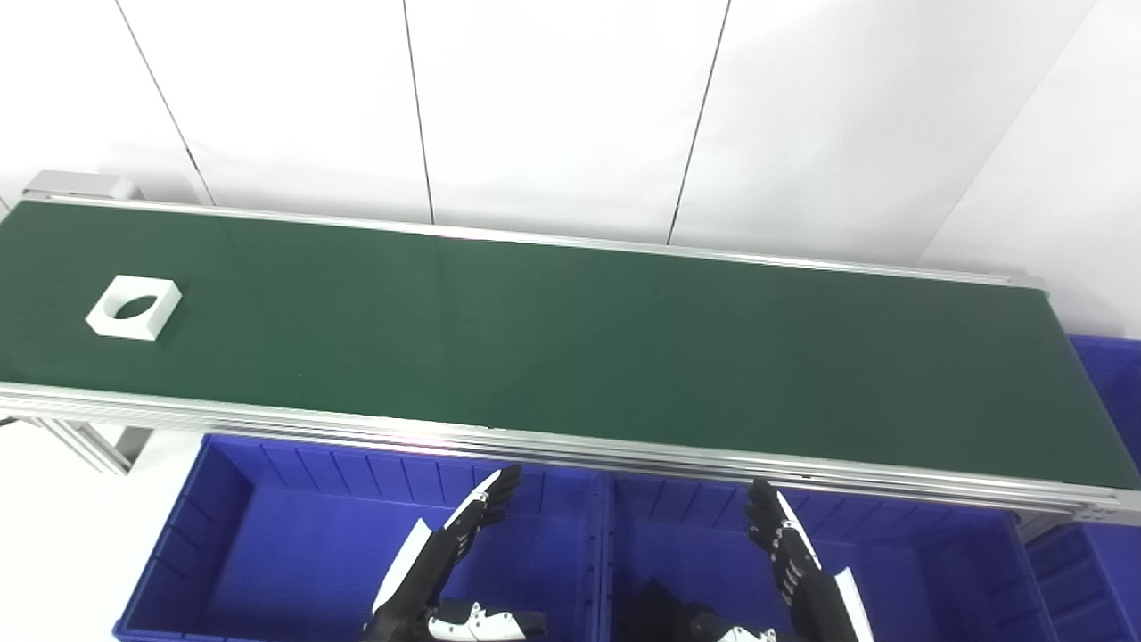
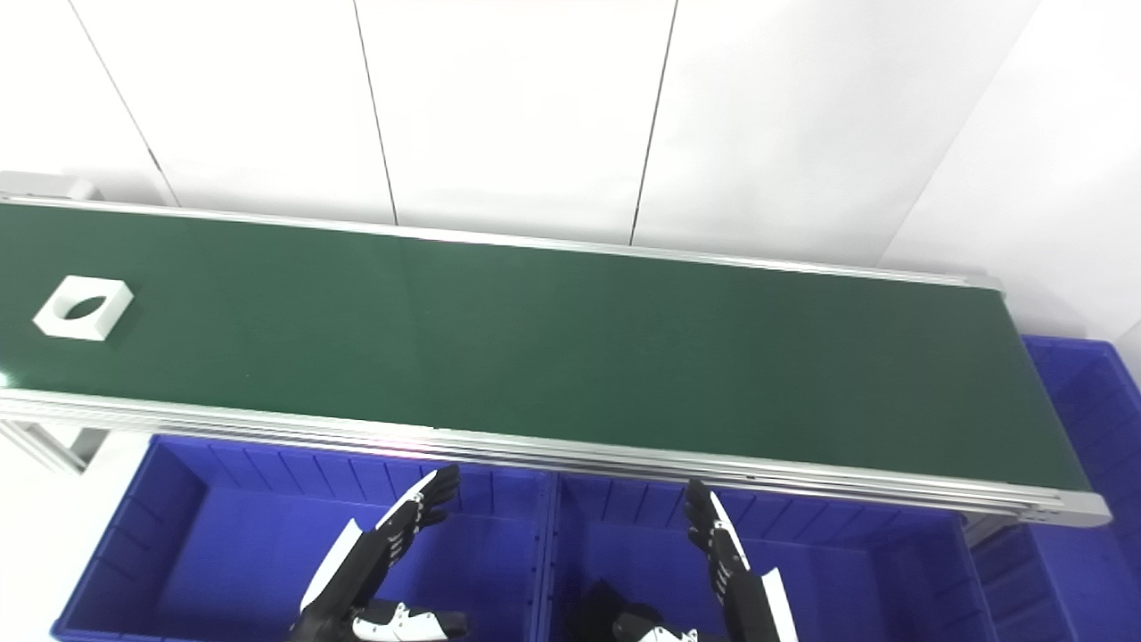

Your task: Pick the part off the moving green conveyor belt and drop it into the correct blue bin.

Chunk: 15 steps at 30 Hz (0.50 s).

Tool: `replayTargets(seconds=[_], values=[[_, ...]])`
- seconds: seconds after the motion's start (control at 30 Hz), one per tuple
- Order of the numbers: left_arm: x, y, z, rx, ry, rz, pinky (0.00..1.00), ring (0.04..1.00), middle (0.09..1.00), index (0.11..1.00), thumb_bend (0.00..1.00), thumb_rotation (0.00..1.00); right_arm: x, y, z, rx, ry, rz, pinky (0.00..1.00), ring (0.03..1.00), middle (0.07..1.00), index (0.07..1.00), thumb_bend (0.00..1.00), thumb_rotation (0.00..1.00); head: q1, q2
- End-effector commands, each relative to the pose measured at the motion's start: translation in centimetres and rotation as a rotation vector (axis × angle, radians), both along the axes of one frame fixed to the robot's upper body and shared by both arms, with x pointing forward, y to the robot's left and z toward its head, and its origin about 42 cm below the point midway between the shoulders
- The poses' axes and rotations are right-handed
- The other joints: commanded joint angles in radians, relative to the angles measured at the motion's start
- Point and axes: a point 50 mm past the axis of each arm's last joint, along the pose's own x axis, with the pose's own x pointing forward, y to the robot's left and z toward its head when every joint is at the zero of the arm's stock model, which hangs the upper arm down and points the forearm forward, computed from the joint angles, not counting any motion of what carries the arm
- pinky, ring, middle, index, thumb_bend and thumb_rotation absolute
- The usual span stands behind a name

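Note:
A white square part with a round hole (image 1: 134,308) lies on the green conveyor belt (image 1: 570,339) near its far left end; it also shows in the right eye view (image 2: 83,308). My left hand (image 1: 450,553) is open and empty, held below the belt's near edge over the left blue bin (image 1: 223,535). My right hand (image 1: 789,557) is open and empty, over the middle blue bin (image 1: 936,553). Both hands are far from the part.
The belt's aluminium rail (image 1: 570,450) runs along the near edge above the bins. A third blue bin (image 2: 1087,401) stands past the belt's right end. A white panelled wall (image 1: 570,107) is behind the belt.

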Motion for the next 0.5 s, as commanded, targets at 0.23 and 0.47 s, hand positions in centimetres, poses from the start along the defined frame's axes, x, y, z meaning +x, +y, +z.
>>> replayTargets(seconds=[0.23, 0.47], values=[[0.7, -0.12, 0.88, -0.02, -0.063, -0.022, 0.88, 0.932, 0.945, 0.936, 0.81, 0.69, 0.46, -0.12, 0.78, -0.001, -0.021, 0.02, 0.93, 0.954, 0.972, 0.973, 0.9, 0.34, 0.033, -0.008], [0.86, -0.28, 0.4, -0.021, -0.049, -0.012, 0.89, 0.928, 0.938, 0.927, 0.81, 0.79, 0.5, -0.33, 0.73, -0.03, -0.019, 0.021, 0.89, 0.952, 0.981, 0.97, 0.91, 0.36, 0.043, -0.017]])
